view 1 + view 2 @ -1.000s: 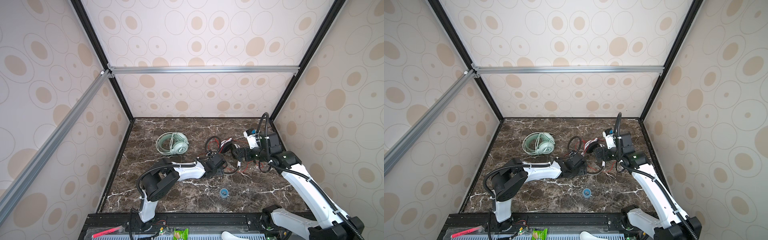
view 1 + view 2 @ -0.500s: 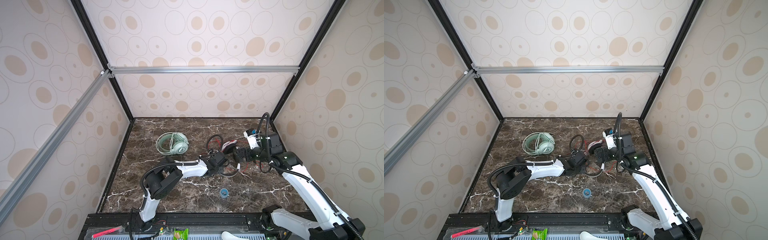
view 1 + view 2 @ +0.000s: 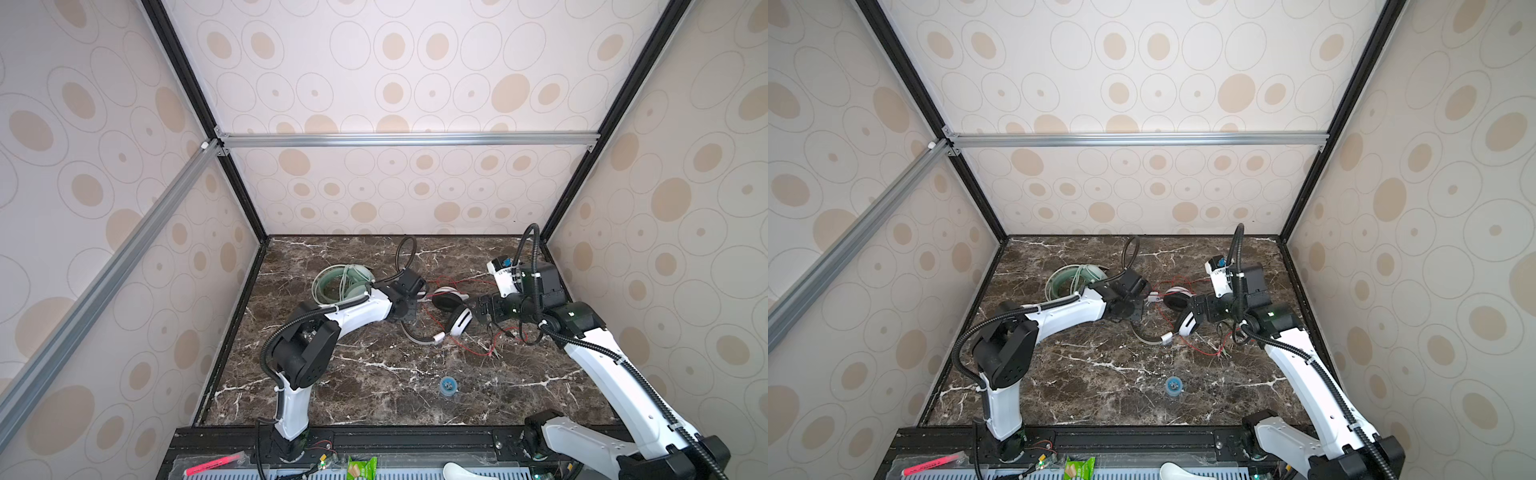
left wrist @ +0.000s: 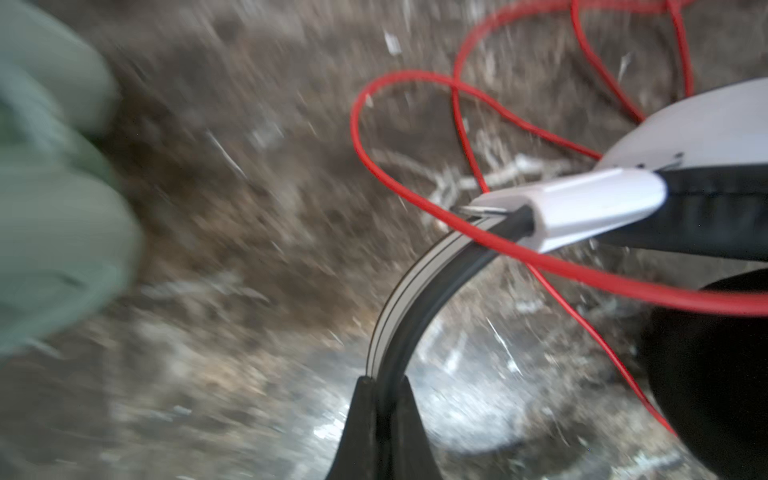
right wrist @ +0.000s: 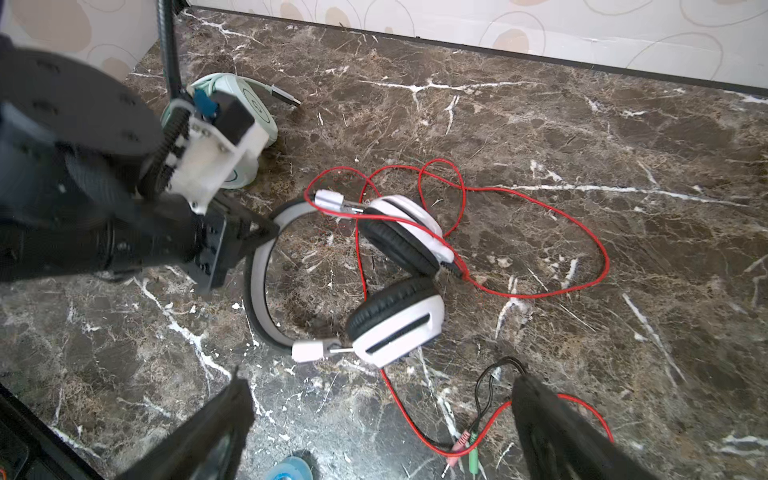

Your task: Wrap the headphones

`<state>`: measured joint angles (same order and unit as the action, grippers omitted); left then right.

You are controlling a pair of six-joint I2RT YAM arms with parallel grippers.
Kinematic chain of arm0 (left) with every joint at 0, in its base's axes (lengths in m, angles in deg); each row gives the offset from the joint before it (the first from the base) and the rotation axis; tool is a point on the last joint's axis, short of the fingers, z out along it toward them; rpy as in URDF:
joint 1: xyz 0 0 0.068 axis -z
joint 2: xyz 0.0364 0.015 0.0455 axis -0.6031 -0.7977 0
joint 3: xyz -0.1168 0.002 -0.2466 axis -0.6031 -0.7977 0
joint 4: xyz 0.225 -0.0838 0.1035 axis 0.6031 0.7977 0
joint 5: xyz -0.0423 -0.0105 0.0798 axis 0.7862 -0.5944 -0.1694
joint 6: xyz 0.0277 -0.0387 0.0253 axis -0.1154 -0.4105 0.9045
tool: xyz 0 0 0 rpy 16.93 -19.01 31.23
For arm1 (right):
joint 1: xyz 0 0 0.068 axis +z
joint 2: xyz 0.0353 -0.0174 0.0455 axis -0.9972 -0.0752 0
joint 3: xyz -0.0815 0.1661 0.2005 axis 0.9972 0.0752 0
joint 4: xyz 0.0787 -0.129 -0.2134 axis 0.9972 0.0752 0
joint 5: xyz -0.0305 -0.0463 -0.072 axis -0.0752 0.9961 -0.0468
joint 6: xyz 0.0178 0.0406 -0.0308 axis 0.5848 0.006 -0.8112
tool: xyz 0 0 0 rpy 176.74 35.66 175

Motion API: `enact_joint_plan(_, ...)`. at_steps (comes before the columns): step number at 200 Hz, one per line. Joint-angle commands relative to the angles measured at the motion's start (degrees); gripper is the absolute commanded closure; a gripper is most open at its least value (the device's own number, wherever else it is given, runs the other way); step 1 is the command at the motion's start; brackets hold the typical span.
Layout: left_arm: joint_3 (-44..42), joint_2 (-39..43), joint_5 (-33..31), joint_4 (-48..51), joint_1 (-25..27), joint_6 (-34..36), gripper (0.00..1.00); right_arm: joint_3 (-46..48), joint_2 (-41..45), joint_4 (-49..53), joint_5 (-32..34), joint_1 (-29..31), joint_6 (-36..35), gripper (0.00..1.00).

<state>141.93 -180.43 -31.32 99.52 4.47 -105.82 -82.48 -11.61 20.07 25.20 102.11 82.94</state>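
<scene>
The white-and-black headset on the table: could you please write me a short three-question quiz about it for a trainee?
1. True or false: the left gripper is shut on the headband of the white-and-black headset.
2. Fill in: the right gripper hovers above the headset with its jaws ____.
3. The red cord is: A) wound tightly round the headband; B) lying in loose loops on the table; C) pinched in the right gripper.

Key: 1 true; 2 open; 3 B.

White-and-black headphones (image 3: pixel 459 321), left tool (image 3: pixel 406 323) seemingly gripping
</scene>
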Motion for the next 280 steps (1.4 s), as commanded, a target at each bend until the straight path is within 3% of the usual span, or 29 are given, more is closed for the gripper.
enact_joint_plan(1, 7.86, -3.58, -1.17, 7.66, 0.69, 13.63, 1.00, -1.61, -0.38, -0.02, -0.64, -0.08, 0.13, 0.00)
enact_joint_plan(31, 8.45, -6.18, 3.47, 5.57, 0.65, 21.46, 1.00, -1.56, -0.93, -0.41, -1.77, -0.08, 0.79, 0.01)
enact_joint_plan(59, 7.82, -7.35, 5.50, 1.85, 0.67, 22.18, 0.99, -1.31, -0.53, -0.05, -1.89, -0.03, 0.84, 0.01)
enact_joint_plan(95, 8.65, -8.36, 3.48, 1.59, 0.69, 17.94, 0.74, -0.81, -0.33, -0.11, -1.65, -0.06, 0.73, 0.01)
enact_joint_plan(122, 8.79, -6.60, 2.98, 2.46, 0.68, 14.51, 0.63, -0.83, -0.23, -0.03, -1.70, -0.12, 0.63, 0.01)
enact_joint_plan(180, -2.40, 4.58, 6.06, -0.32, 1.60, -1.29, 0.27, -0.17, 0.72, -0.12, -1.89, -0.08, 0.61, 0.01)
enact_joint_plan(215, -9.16, 7.55, 5.73, -4.14, 3.54, -11.06, 0.31, 0.00, 0.63, -0.66, -2.74, -0.12, 0.97, 0.01)
enact_joint_plan(280, -7.30, 0.93, 3.09, -4.55, 4.76, -14.74, 0.38, 0.35, 1.42, -0.59, -3.47, -0.03, 1.12, 0.01)
